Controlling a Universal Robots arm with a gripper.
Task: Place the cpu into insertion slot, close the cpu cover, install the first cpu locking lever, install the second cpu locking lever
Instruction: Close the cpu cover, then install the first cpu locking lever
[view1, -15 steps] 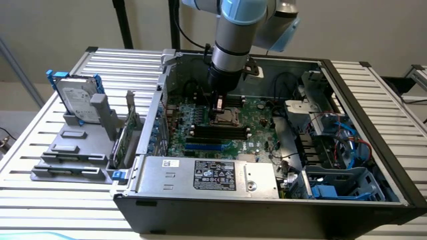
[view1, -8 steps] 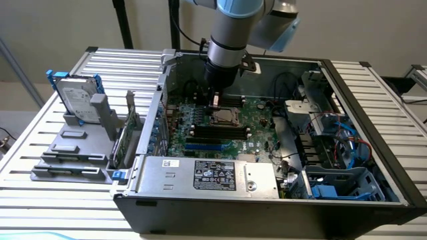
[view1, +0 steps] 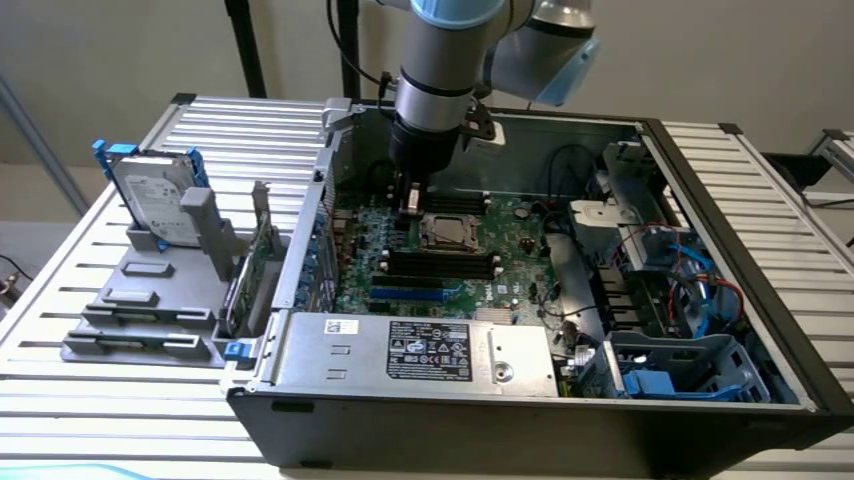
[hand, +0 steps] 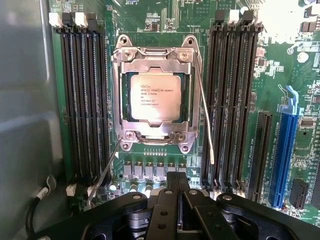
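Note:
The cpu (hand: 156, 96) lies silvery face up in the motherboard's insertion slot (hand: 125, 137), printed text showing. The cpu cover (hand: 152, 59), a silvery frame plate, lies flat around it. Two thin wire locking levers stick out unlatched: one lever (hand: 206, 120) slants along one side of the socket, and the other lever (hand: 102, 177) slants away from the opposite corner. My gripper (hand: 176, 179) hangs a little above the board, just off the socket's edge, black fingers pressed together with nothing between them. In the exterior view the gripper (view1: 411, 203) hovers inside the open case, just beyond the socket (view1: 451, 232).
Black memory slots (hand: 82, 100) flank the socket on both sides, beside a blue expansion slot (hand: 284, 150). The case walls (view1: 314, 200) ring the board. A power supply (view1: 414, 350) sits at the front and cables (view1: 694, 290) at the exterior view's right. A hard drive (view1: 150, 195) stands in a grey holder outside.

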